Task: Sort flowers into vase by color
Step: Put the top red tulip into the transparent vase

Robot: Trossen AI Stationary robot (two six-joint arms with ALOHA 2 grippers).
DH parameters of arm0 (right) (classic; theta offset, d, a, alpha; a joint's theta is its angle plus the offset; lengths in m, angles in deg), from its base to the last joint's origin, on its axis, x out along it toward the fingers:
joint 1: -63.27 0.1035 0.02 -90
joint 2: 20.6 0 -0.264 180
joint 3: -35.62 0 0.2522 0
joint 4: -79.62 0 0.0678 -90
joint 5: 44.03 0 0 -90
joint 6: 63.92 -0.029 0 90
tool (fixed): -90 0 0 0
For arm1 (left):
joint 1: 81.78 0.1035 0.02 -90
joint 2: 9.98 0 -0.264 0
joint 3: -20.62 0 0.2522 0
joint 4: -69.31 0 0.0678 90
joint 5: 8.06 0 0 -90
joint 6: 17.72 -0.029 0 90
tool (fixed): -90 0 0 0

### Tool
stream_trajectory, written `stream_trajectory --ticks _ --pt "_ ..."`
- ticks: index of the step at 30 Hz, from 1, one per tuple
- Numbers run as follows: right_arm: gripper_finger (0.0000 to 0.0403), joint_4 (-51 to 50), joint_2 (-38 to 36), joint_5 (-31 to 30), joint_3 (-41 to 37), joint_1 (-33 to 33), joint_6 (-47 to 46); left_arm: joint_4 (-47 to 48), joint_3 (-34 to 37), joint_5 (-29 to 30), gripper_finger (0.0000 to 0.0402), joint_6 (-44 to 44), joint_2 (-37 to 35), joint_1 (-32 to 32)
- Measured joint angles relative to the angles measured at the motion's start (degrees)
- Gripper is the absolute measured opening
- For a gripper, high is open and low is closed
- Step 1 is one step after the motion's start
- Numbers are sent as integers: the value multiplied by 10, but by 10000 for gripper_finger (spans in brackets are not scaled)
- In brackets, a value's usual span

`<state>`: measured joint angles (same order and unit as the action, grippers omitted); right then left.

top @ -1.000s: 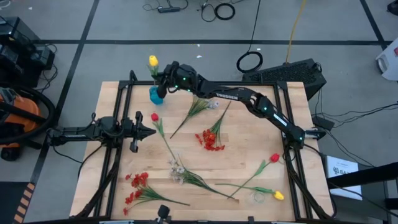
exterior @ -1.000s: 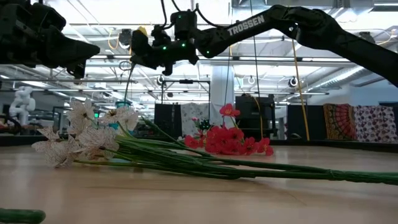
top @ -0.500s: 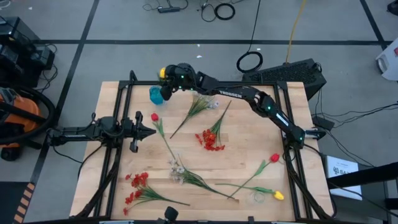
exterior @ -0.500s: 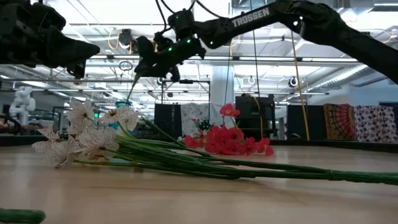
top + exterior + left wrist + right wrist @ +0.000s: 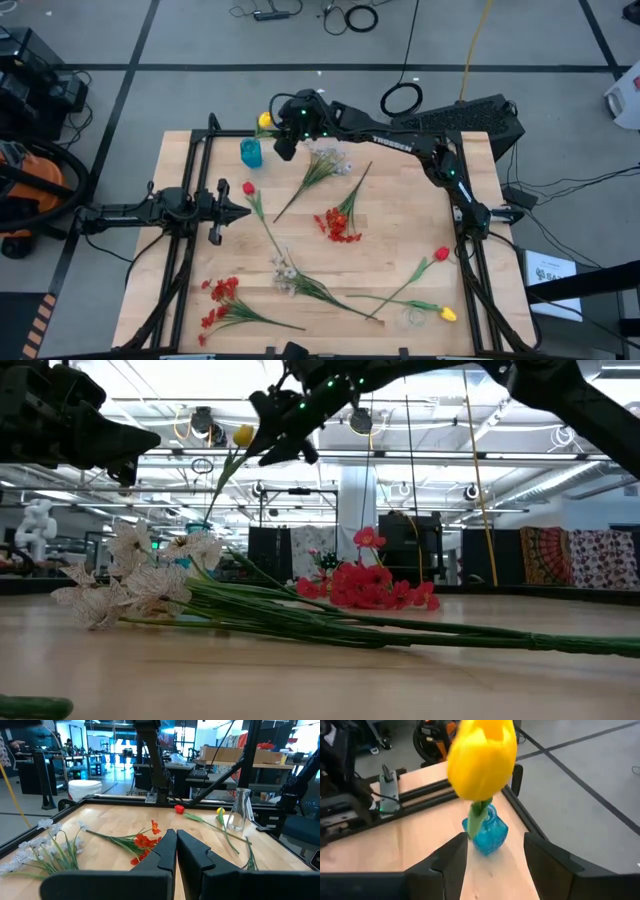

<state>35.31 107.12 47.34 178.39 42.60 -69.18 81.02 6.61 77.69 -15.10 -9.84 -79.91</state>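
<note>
A grey floor [image 5: 560, 40] with dark tape lines and loose cables [image 5: 401, 99] surrounds the wooden table [image 5: 400, 250].

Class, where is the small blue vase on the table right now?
In the high view, the blue vase stands near the table's far-left corner, holding a yellow tulip. The open right claw is beside it, and white blossom sprigs lie further right.

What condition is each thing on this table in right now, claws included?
Yellow tulip: standing in the vase, leaning.
Vase: upright at the table's far edge.
Right claw: open, by the vase.
Left claw: shut, idle at the table's left.
Second yellow tulip: lying flat.
Red tulip: lying flat.
</note>
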Motion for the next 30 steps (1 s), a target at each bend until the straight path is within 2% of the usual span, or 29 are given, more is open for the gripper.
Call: stream_trajectory --ticks 5,11,14,18,23,28,30 --pt "187 -45 -28 0 0 0 -19 0 0 0 20 0 0 0" --pt "179 -188 -64 -3 0 8 -90 0 0 0 20 0 0 0" --pt "154 -254 -86 -49 0 35 -88 0 0 0 20 0 0 0" --pt "97 -345 -110 -127 0 86 -87 0 0 0 20 0 0 0" --pt "16 -418 -147 -153 0 151 -123 0 0 0 20 0 0 0" --pt "9 -451 -187 -158 -1 231 -180 0 0 0 20 0 0 0" --pt "4 -468 -201 -185 -1 266 -207 0 0 0 20 0 0 0"
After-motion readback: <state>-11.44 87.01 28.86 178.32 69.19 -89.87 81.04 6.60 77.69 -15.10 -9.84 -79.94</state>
